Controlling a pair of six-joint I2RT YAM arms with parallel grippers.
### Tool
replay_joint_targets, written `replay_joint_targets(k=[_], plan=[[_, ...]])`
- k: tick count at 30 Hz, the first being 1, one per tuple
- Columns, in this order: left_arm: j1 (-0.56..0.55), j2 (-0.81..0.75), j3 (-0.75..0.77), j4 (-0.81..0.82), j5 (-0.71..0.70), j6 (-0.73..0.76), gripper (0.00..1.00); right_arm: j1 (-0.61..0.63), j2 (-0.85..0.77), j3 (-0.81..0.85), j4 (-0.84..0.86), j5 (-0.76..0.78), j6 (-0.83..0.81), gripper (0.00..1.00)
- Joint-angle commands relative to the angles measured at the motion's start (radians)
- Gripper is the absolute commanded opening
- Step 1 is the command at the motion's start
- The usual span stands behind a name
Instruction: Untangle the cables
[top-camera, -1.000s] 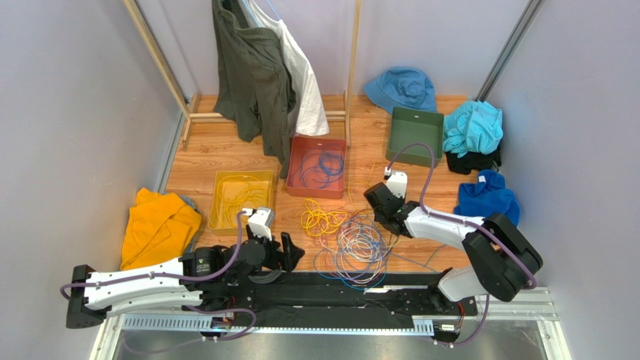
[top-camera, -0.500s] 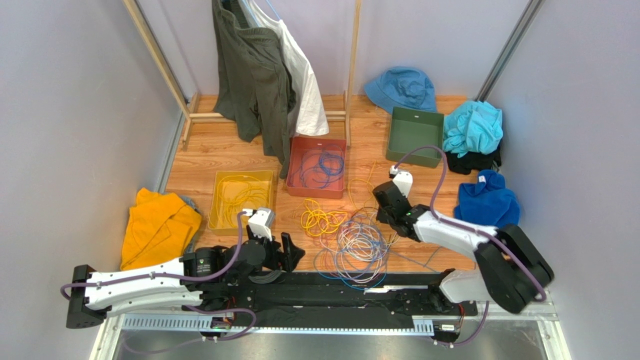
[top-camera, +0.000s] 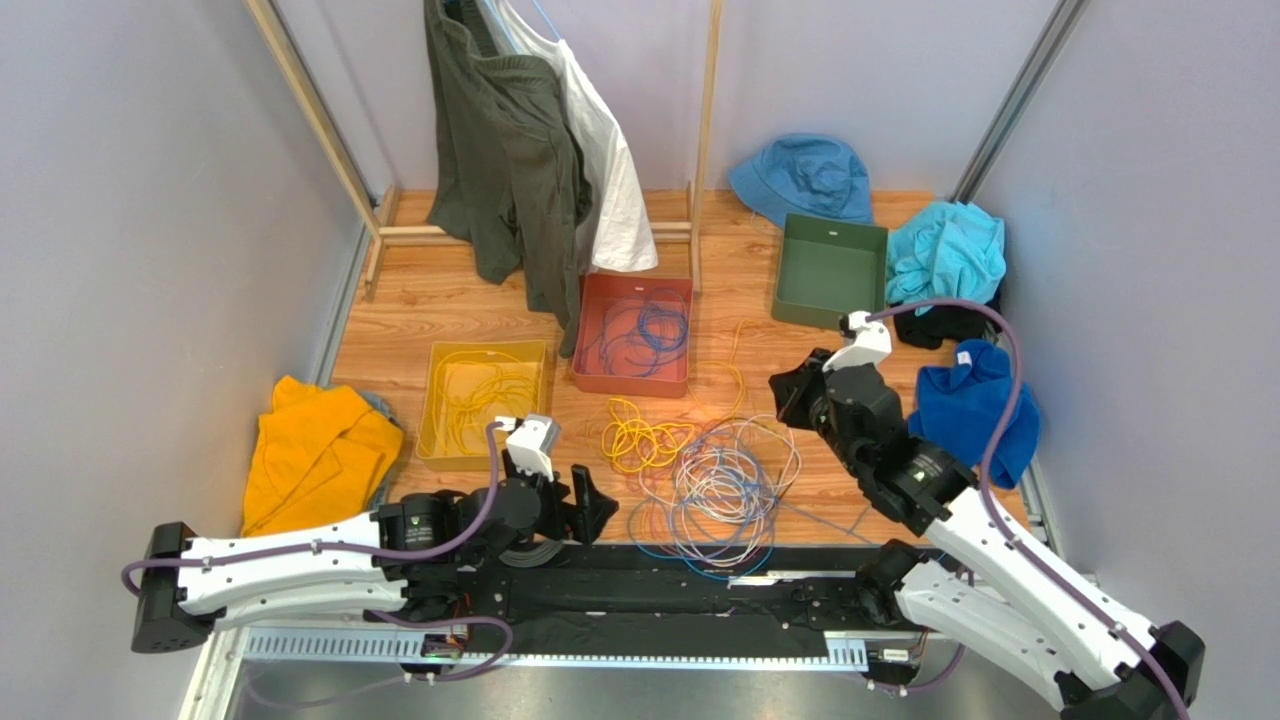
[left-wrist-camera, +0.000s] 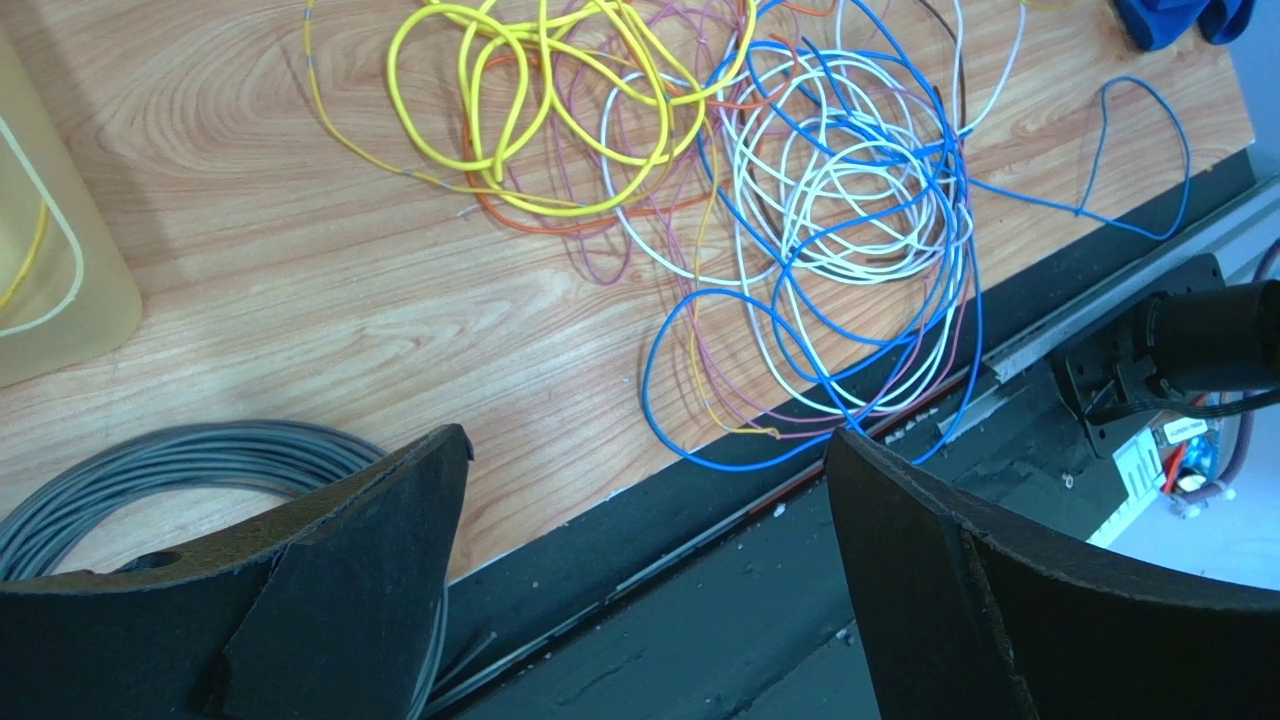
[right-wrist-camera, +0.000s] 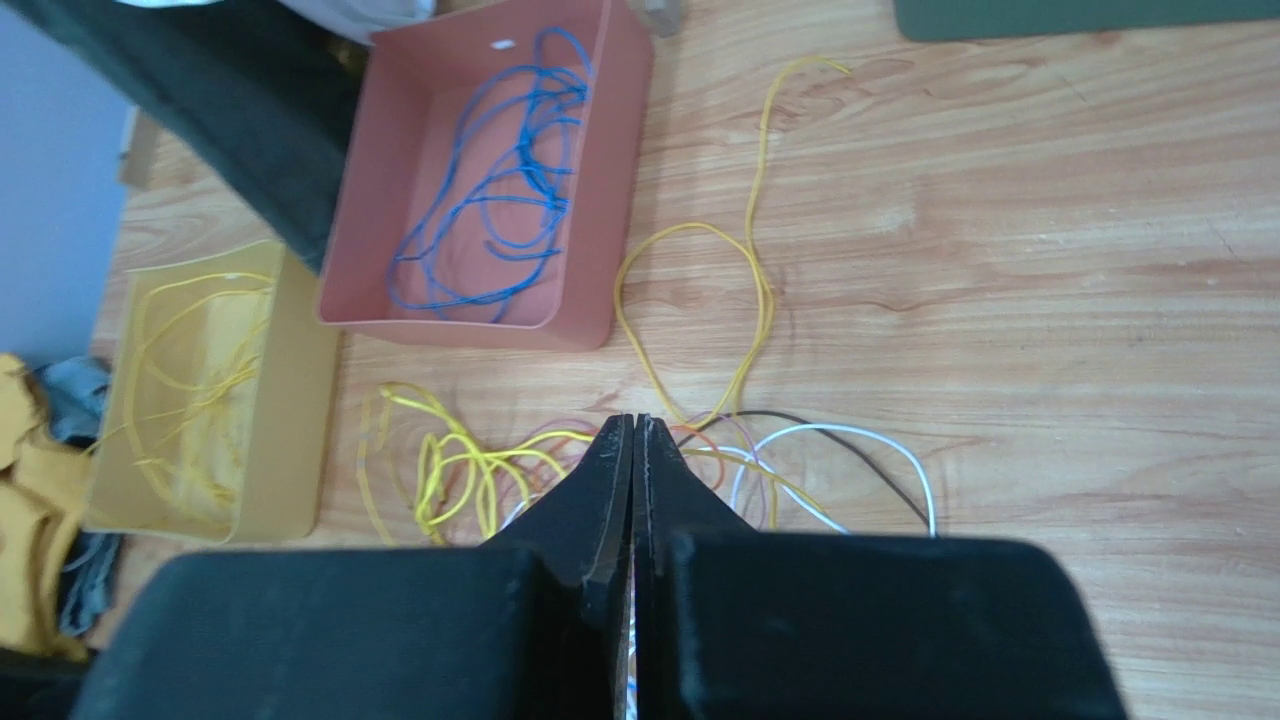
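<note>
A tangle of white, blue and purple cables (top-camera: 724, 483) lies on the wooden floor near the arm bases, with a bright yellow cable bunch (top-camera: 639, 440) at its left. The left wrist view shows the tangle (left-wrist-camera: 842, 180) and the yellow bunch (left-wrist-camera: 556, 90). My left gripper (top-camera: 579, 503) is open and empty, low over the front edge, left of the tangle (left-wrist-camera: 639, 435). My right gripper (top-camera: 787, 393) is raised just right of the tangle. Its jaws are pressed shut (right-wrist-camera: 634, 420), and no cable shows clearly between the tips. A long yellow strand (right-wrist-camera: 759, 285) runs ahead of it.
A red tray (top-camera: 594, 308) holds blue cable (right-wrist-camera: 496, 195). A yellow tray (top-camera: 436, 405) holds yellow cable. An empty green tray (top-camera: 830, 248) sits at the back right. Clothes hang on a rack (top-camera: 519, 135), and garments lie along both sides. A grey cable coil (left-wrist-camera: 166, 465) lies near my left gripper.
My right arm has risen beside the tangle, with its gripper shut. A pale loop now reaches out of the tangle's right side. The left arm barely moved.
</note>
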Motion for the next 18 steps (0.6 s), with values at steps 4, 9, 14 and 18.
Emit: replay_joint_targets(k=[4,9,14,18], plan=[[-0.006,-0.033,0.024,0.031,-0.014,0.012,0.98,0.003,-0.052,0.182,-0.108,-0.137,-0.064,0.00],[-0.006,-0.118,0.043,-0.037,-0.066,0.032,0.98,0.021,0.047,0.197,-0.078,-0.345,-0.061,0.00],[-0.006,-0.208,0.038,-0.089,-0.097,0.038,0.98,0.228,0.231,0.205,0.006,-0.351,-0.097,0.00],[-0.006,-0.221,0.032,-0.098,-0.091,0.031,0.98,0.275,0.336,0.232,0.022,-0.302,-0.091,0.17]])
